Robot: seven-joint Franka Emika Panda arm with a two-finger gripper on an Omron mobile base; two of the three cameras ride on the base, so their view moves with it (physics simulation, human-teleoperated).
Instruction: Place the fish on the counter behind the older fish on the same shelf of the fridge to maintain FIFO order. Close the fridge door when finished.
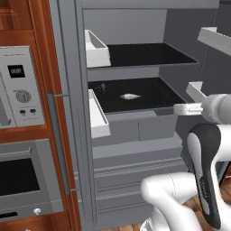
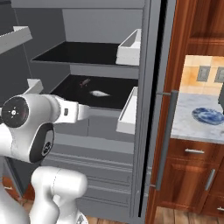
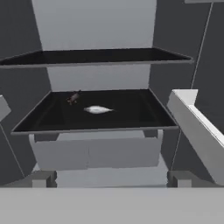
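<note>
The fish (image 3: 73, 97) lies on the shelf (image 3: 131, 109) inside the open fridge (image 1: 135, 27), at the rear of the shelf and just beyond the older fish (image 3: 98, 109), offset toward the left wall as the hand view shows it. In the left base view the fish (image 1: 101, 87) appears as a small dark sliver behind the older fish (image 1: 130, 96); the right base view shows the same order, with the fish (image 2: 84, 82) deeper than the older fish (image 2: 99, 93). The two fish are near each other but apart.

The gripper (image 1: 180, 109) hangs in front of the shelf's grey lip, outside the compartment. Its fingers (image 3: 43, 178) stand wide apart and hold nothing.

Handling, as a judgement: the fish is small, slender and light. It is likely soft and slippery, so it may squirm out of a hard pinch. The best hold is across the thickest part of the body, near mid-length, with the fingers square to its long axis. The tail is too thin to hold reliably. Its exact orientation on the shelf is too small to tell.

Judged against the older fish, placement looks complete. The fridge door (image 2: 151, 109) is not yet closed. Its bar handle (image 2: 165, 140) is rigid and suits a firm push.
</note>
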